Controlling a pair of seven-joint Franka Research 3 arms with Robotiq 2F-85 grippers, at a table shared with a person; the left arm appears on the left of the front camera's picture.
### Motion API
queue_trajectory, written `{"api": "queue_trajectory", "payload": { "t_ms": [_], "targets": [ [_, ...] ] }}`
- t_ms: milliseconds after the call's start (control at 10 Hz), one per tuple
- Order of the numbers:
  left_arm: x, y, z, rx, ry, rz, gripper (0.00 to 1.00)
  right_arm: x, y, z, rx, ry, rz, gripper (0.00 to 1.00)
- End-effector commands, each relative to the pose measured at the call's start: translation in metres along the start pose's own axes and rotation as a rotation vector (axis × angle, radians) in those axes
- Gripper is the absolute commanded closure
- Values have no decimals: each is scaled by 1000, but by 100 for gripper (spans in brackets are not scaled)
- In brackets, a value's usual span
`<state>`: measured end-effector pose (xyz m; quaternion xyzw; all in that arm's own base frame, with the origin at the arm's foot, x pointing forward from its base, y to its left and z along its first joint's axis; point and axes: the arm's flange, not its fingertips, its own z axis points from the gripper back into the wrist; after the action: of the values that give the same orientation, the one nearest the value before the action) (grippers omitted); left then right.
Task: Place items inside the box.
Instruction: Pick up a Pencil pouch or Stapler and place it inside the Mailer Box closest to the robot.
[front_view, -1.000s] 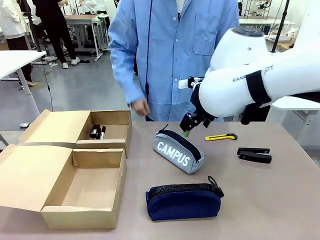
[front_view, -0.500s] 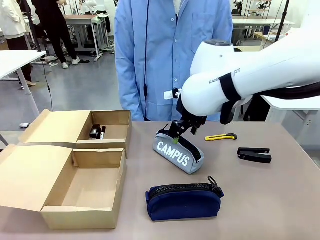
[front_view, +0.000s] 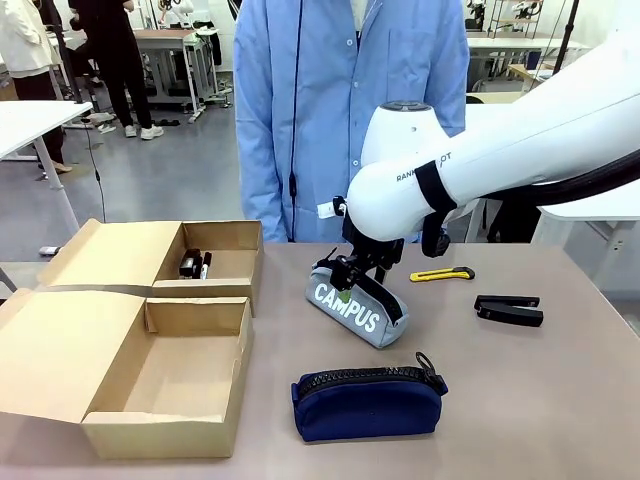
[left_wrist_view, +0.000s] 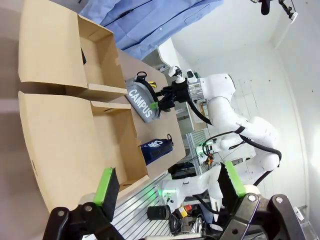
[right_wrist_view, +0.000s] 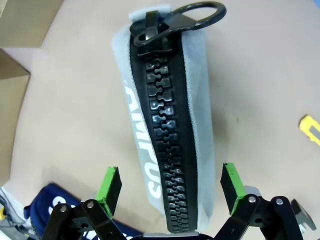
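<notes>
The right claw (front_view: 347, 290) hangs just over the soft grey zip bag with "CAMPUS" in white letters (front_view: 355, 305), which lies on the brown table (front_view: 560, 400) near the middle. In the right wrist view this claw (right_wrist_view: 170, 182) is wide open, with one green pad on each side of the grey bag (right_wrist_view: 165, 125) and a little gap between pads and cloth, so it holds nothing. The bag's fat black zip faces up at the camera. The dark blue zip bag (front_view: 368, 403) lies nearer the robot, apart from the grey one. The thin yellow knife (front_view: 441, 273) and the black stapler (front_view: 509, 309) lie farther to the right on the table. Two open brown cardboard boxes sit on the left, and some small dark things (front_view: 192, 265) lie in the far one, too small to tell. The left claw (left_wrist_view: 170, 182) is held up high off to the side of the boxes, wide open and empty. A person in a light blue coat (front_view: 350, 100) stands at the far side.
</notes>
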<state>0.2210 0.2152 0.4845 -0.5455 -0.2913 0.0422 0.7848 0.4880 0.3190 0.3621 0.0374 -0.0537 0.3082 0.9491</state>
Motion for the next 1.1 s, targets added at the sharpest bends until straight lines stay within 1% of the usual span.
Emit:
{"api": "queue_trajectory", "payload": {
  "t_ms": [0,200,300,400,500,600,700,1000],
  "targets": [
    [1,-2,0,-24,-15,-21,0,9,1,-1,-40,13,-28,0],
    [1,-2,0,-24,-15,-21,0,11,1,-4,-60,23,-29,0],
    [1,-2,0,-24,-15,-21,0,13,1,-6,-64,41,-35,60],
    [1,-2,0,-24,-15,-21,0,13,1,-8,-69,49,-32,60],
    [1,-2,0,-24,-15,-21,0,14,1,-10,-82,56,-36,100],
    [1,-2,0,-24,-15,-21,0,15,2,-10,-83,53,-33,65],
    [1,-2,0,-24,-15,-21,0,14,2,-9,-84,51,-29,100],
    [1,-2,0,-24,-15,-21,0,13,3,-8,-85,48,-21,100]
  ]
}}
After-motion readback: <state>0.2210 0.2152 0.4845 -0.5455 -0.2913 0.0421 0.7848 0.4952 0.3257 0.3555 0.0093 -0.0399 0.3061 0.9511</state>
